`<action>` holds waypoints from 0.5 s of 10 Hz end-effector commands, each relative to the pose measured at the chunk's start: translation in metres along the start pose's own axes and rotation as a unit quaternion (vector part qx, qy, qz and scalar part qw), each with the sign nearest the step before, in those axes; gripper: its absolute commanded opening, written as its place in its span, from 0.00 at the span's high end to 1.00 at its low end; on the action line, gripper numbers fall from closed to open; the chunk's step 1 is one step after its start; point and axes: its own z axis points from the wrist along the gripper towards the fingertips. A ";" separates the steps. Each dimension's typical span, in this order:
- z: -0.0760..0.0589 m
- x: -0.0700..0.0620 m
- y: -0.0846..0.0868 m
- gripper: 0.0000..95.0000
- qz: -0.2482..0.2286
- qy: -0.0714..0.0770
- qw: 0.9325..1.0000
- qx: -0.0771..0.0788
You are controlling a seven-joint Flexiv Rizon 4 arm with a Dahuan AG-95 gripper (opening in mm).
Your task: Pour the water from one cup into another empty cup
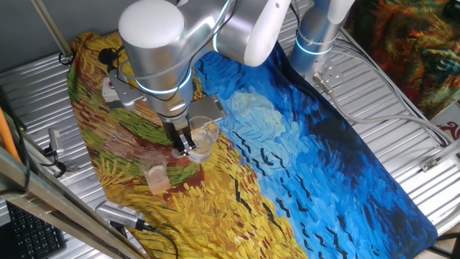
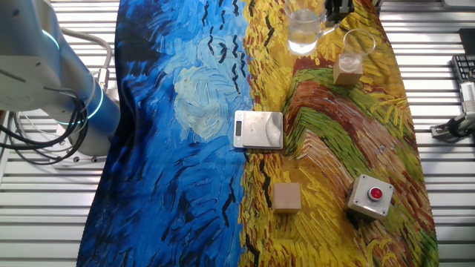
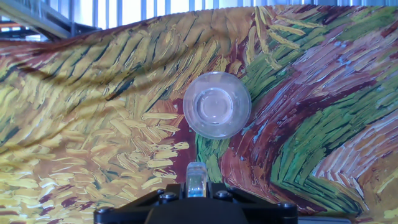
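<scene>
Gripper pinches the clear jug by its handle, held between the fingers, water inside. Clear cup on a wooden block stands near, beside the fingers. Carry step: next, swing over and tip gently.

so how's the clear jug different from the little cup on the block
The clear jug is wider and colourless; the cup on the block is narrower and colourless too. The gripper is at the jug's handle, while the other cup stands free beside it. Both are see-through and upright, the jug held above the painted cloth.
</scene>
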 end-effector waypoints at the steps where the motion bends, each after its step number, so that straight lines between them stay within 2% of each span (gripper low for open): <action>1: 0.000 0.000 0.000 1.00 -0.002 -0.001 1.000 0.000; 5: 0.000 0.000 0.001 1.00 -0.017 -0.001 1.000 0.001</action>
